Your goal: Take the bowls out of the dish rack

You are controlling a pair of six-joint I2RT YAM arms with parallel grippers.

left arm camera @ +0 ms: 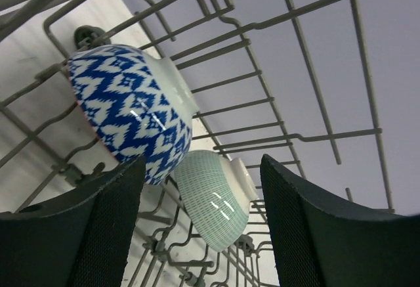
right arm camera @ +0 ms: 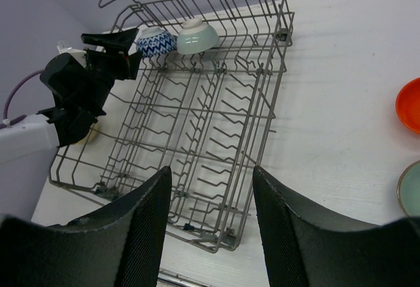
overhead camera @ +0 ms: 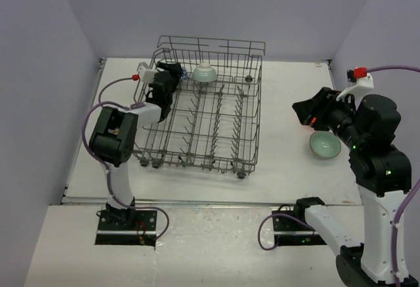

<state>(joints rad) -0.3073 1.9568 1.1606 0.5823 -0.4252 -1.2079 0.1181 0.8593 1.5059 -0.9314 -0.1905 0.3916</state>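
Observation:
The grey wire dish rack (overhead camera: 203, 119) stands mid-table. Two bowls rest on their sides at its far left end: a blue-and-white patterned one (left arm camera: 131, 113) and a pale mint one (left arm camera: 213, 198), touching each other; both show from above (overhead camera: 184, 75) (overhead camera: 204, 72). My left gripper (left arm camera: 203, 224) is open inside the rack, just short of these bowls, with the blue bowl by its left finger. My right gripper (right arm camera: 211, 224) is open and empty, held high right of the rack. A second mint bowl (overhead camera: 325, 145) and an orange-red bowl (right arm camera: 410, 105) sit on the table below it.
The rack's tall wire sides (left arm camera: 315, 70) and upright tines (right arm camera: 216, 162) surround the left gripper. A pale yellowish thing (right arm camera: 92, 134) peeks out behind the left arm, inside the rack at its left side. Walls close the table on three sides.

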